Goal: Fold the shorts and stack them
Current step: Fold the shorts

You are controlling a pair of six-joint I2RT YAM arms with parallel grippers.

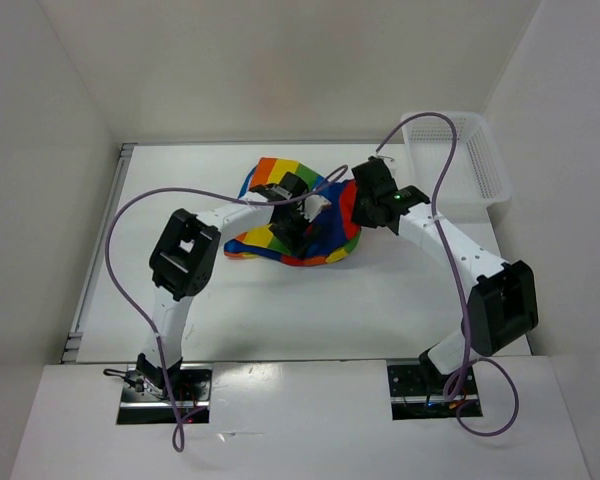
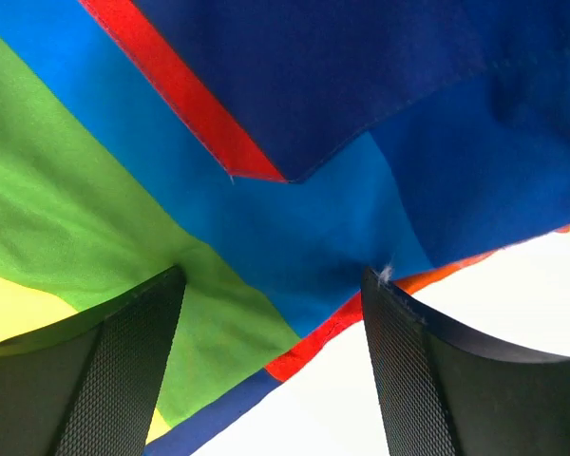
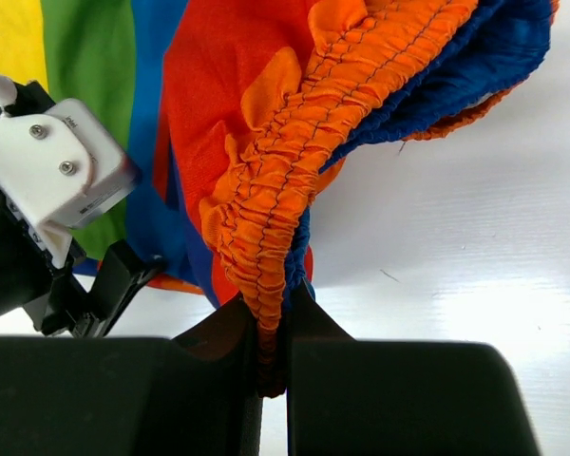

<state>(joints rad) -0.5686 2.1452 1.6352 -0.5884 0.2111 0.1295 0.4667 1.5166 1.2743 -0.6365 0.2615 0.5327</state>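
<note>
Shorts point(image 1: 272, 173) lie bunched at the middle-back of the counter point(image 1: 310, 310), left of the white basket point(image 1: 467, 150), with both arms meeting over them.

Left wrist view: the left end effector point(image 2: 271, 366) is spread above the green and blue stripes, beside a red-trimmed hem point(image 2: 309, 337), and holds nothing. It should drop onto that edge and pinch cleanly.

Right wrist view: the right end effector point(image 3: 271, 347) is pressed together on the orange elastic waistband point(image 3: 285, 190). It would do best to grip firmly and lift gently, so the cloth spreads flat before folding.
</note>
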